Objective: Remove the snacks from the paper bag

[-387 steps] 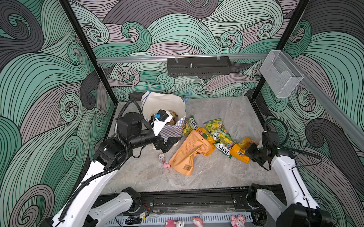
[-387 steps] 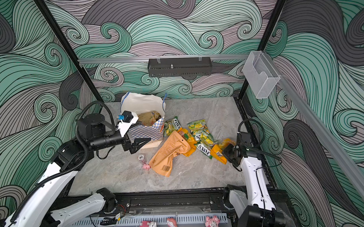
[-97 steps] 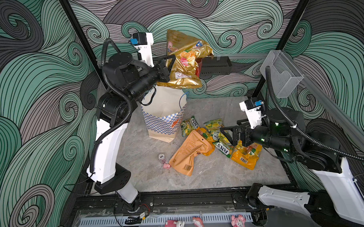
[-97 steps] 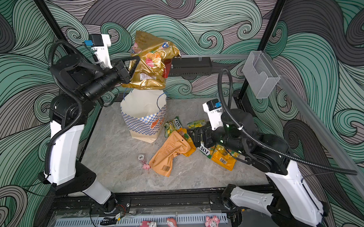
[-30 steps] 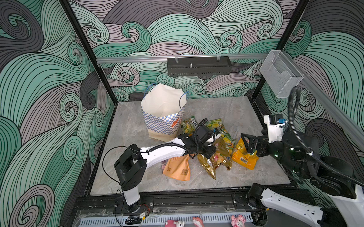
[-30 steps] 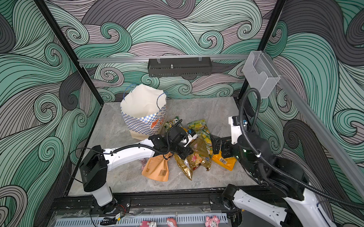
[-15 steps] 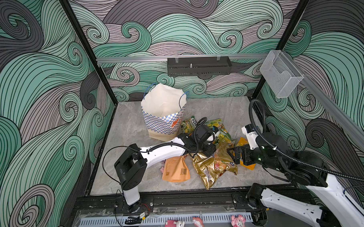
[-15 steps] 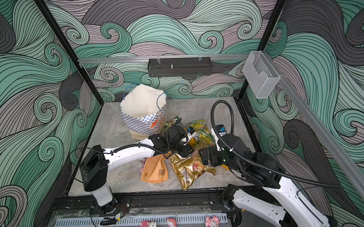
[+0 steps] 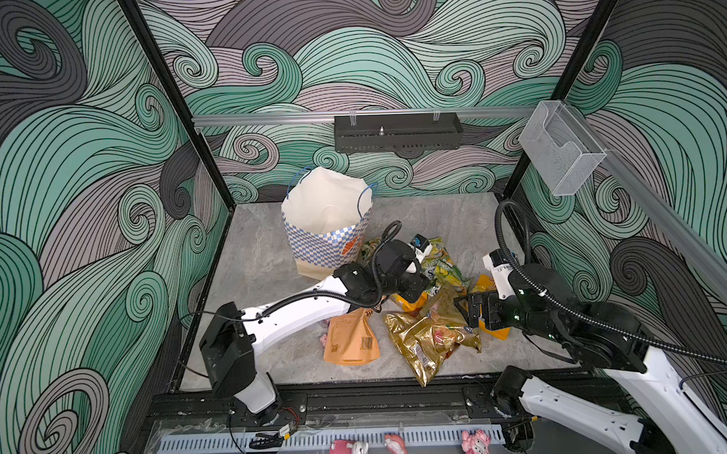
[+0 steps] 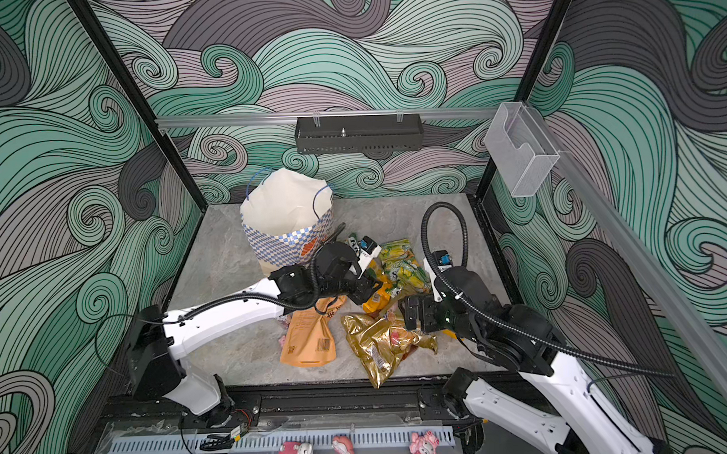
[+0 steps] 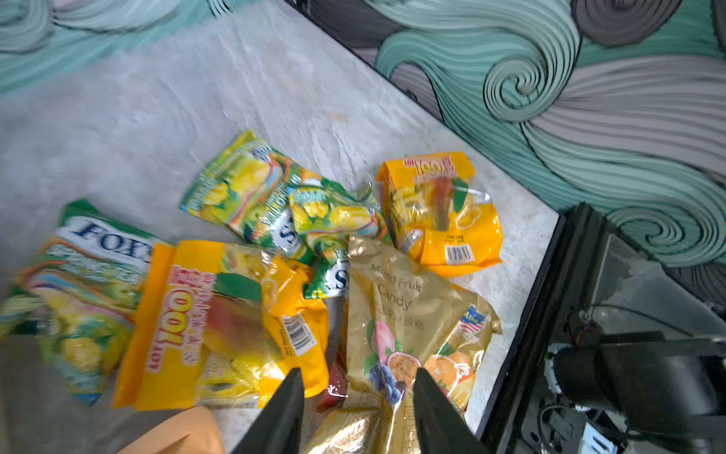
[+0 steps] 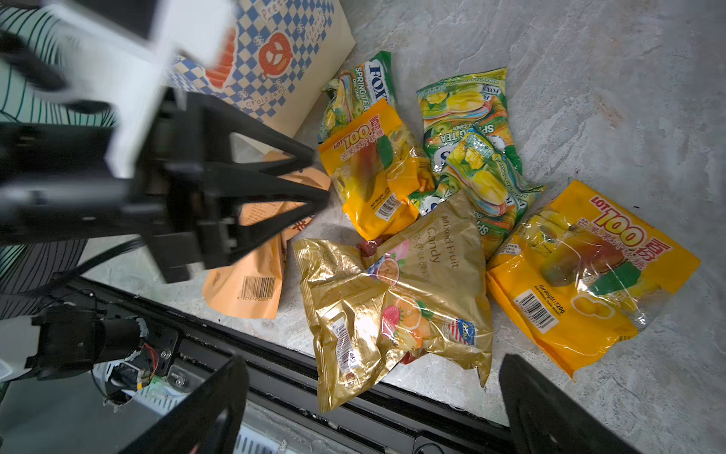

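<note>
The paper bag (image 9: pixel 326 221) (image 10: pixel 286 214) stands upright at the back left, its mouth open. Snacks lie beside it: green-yellow FOX'S bags (image 9: pixel 438 263) (image 11: pixel 243 192), orange-yellow bags (image 11: pixel 440 212) (image 12: pixel 373 169), a tan-orange barcoded pouch (image 9: pixel 351 340) (image 12: pixel 247 275) and a gold foil bag (image 9: pixel 428 342) (image 12: pixel 393 298). My left gripper (image 9: pixel 418 290) (image 11: pixel 359 397) hovers open over the pile, with the gold bag lying loose beneath it. My right gripper (image 10: pixel 414 313) (image 12: pixel 373 397) stands wide open and empty at the gold bag's right side.
The gold bag's corner overhangs the table's front edge onto the black rail (image 12: pixel 353 397). Pink pig figurines (image 9: pixel 348 453) (image 9: pixel 475 444) sit on the front rail. A black tray (image 9: pixel 396 131) hangs on the back wall, a clear holder (image 9: pixel 558 146) on the right wall.
My left gripper has opened and let go of the gold foil bag, which now lies flat at the front. The right arm has swung in leftward to the pile.
</note>
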Tool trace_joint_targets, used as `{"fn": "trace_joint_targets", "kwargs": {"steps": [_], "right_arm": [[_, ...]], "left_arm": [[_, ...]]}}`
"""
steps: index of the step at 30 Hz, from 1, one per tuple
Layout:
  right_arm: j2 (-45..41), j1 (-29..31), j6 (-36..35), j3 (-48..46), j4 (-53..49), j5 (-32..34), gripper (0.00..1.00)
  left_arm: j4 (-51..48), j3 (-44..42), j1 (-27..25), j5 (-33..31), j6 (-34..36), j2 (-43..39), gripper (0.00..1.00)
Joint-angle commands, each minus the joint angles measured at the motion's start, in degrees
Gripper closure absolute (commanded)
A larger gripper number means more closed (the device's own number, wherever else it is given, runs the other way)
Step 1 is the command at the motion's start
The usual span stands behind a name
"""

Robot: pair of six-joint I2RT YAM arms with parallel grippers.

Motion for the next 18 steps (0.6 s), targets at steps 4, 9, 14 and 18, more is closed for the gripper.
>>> {"fn": "trace_joint_targets", "kwargs": {"steps": [4,9,14,18], "right_arm": [[6.4,-11.1,-6.8,0.4,2.1,-1.1,0.00],[8.7,-20.8,-8.4,-4.8,11.1,-1.4,0.00],[8.8,-30.6,-8.8,-12.6,21.5,-1.3,0.00],[8.9,-33.6,-12.2,-19.0,28.8,2.9,0.00]], "left_arm": [[-0.8,-4.2,2.2,-17.8,1.4,-14.7,0.24],[-3.9,-10.6,9.8,-24.3,0.4,-24.3,0.14],[-5.8,-20.9,23.5,-26.1,-2.6,-33.0,0.02],[-5.4,-29.0,32.9,-26.3,-3.3,-36.2,0.01]]}}
